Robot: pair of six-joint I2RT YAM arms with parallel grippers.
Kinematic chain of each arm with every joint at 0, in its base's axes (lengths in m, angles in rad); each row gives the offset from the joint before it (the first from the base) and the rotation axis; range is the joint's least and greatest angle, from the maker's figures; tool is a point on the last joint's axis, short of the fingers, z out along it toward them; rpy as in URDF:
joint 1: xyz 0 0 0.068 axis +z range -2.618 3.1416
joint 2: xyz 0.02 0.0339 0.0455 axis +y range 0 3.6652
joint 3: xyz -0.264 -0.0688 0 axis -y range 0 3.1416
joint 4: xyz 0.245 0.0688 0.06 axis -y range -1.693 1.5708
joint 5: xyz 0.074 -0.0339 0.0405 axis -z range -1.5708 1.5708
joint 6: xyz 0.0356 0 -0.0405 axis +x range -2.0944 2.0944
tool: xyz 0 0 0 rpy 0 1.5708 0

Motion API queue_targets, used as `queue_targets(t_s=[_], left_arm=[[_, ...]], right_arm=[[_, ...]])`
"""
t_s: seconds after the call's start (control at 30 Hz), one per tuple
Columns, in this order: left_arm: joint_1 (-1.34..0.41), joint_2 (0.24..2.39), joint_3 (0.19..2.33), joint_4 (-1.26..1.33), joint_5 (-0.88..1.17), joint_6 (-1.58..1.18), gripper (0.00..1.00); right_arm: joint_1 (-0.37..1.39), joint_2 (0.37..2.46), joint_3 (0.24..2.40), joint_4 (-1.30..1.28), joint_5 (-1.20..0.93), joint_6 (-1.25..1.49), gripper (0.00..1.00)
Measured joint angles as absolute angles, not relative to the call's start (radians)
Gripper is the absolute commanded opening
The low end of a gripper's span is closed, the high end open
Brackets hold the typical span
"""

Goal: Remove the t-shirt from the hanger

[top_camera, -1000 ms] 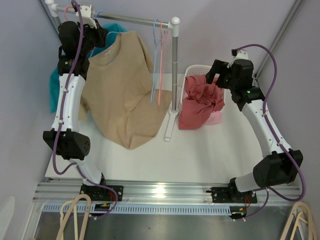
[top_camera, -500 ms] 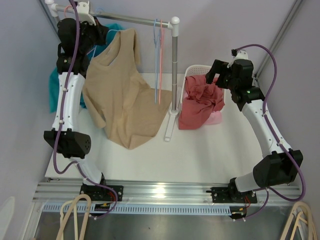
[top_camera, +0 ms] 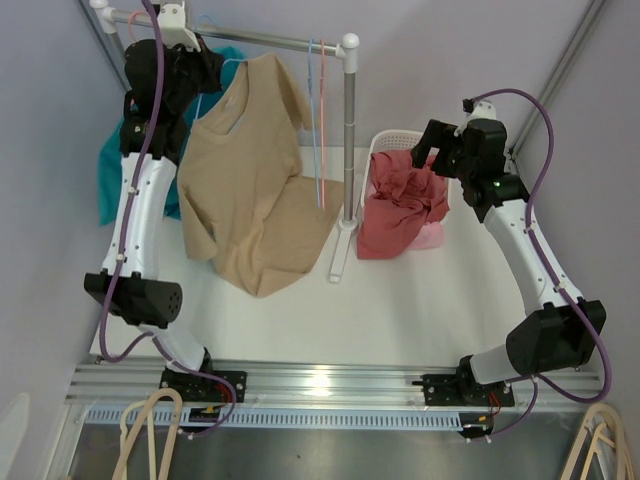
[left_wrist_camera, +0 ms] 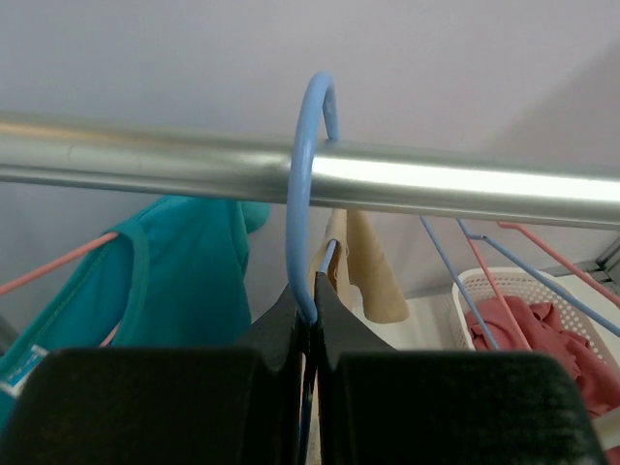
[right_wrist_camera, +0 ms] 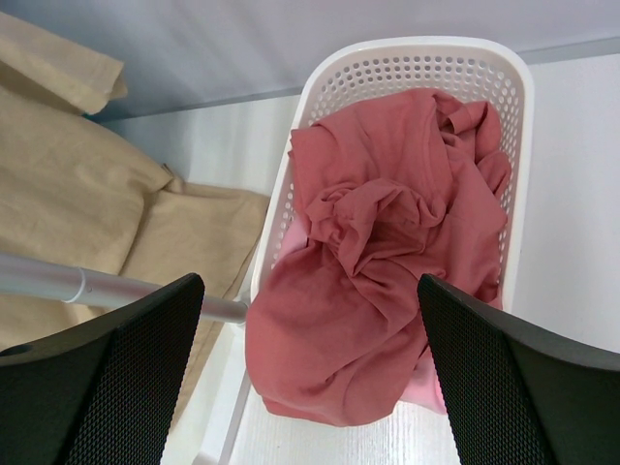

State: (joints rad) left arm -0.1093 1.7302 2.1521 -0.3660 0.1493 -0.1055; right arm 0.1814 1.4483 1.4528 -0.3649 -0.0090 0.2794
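A tan t-shirt hangs on a light blue hanger from the silver rail at the back left; its hem rests on the white table. My left gripper is up at the rail, shut on the blue hanger's neck just below the hook. A corner of the tan shirt shows behind the fingers. My right gripper is open and empty, hovering above the white basket of red cloth.
A teal shirt on a pink hanger hangs left of the tan one. Empty blue and pink hangers hang near the rail's right post. Red garment spills over the basket's near rim. Spare hangers lie below the table's front corners.
The left gripper has shifted the hanger slightly right along the rail, and the tan shirt has swung and turned with it. The right arm has not moved.
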Motion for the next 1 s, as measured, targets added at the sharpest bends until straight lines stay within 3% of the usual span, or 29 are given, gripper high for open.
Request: queue_targets(t_s=[0.37, 0.77, 1.0], left_arm=[[-0.128, 1.420, 1.785, -0.175, 0.063, -0.106, 0.01], [-0.173, 1.455, 1.909, -0.218, -0.015, -0.115, 0.01], [-0.361, 1.398, 1.901, -0.396, -0.312, -0.118, 0.01]], right_arm=[[0.182, 1.384, 1.419, -0.367, -0.010, 0.279, 0.97], [0.218, 1.359, 1.407, -0.373, -0.009, 0.278, 0.97], [0.483, 1.185, 1.283, -0.339, 0.023, 0.230, 0.96]])
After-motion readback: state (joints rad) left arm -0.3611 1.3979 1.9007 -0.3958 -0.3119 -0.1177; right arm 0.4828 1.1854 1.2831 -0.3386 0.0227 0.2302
